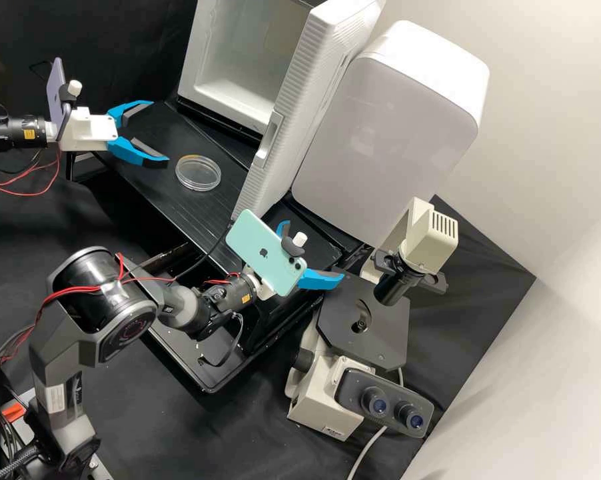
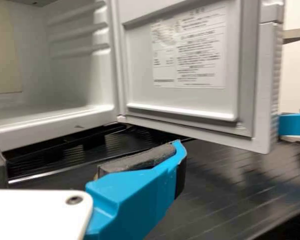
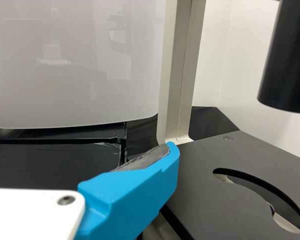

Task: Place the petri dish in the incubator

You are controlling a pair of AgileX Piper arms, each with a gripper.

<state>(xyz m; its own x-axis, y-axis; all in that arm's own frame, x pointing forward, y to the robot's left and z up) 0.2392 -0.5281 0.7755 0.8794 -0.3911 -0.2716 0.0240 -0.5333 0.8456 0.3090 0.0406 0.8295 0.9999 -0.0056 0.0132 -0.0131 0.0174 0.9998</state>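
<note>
The incubator point(image 1: 300, 87) is cut off by the high view's top edge, and the print on its door label point(image 2: 189, 47) is too blurred to read. In front of the incubator's door, a mint phone point(image 1: 267, 252) hides much of the right gripper point(image 1: 312, 257), one finger point(image 1: 322, 279) plain, the other showing only a sliver.

Door flung wide: the incubator point(image 1: 204, 47) chamber gapes unblocked at 12 o'clock of the petri dish point(image 1: 198, 173). The open door point(image 1: 300, 100) stands as a white wall at 3 o'clock. Bare black tray point(image 1: 174, 213) separates the dish from the left gripper point(image 1: 132, 131), which sits spread-fingered at 9 o'clock. At 5 o'clock the right arm point(image 1: 200, 307) crosses the tray's near end. The microscope point(image 1: 367, 347) crowds in just beyond it.
</note>
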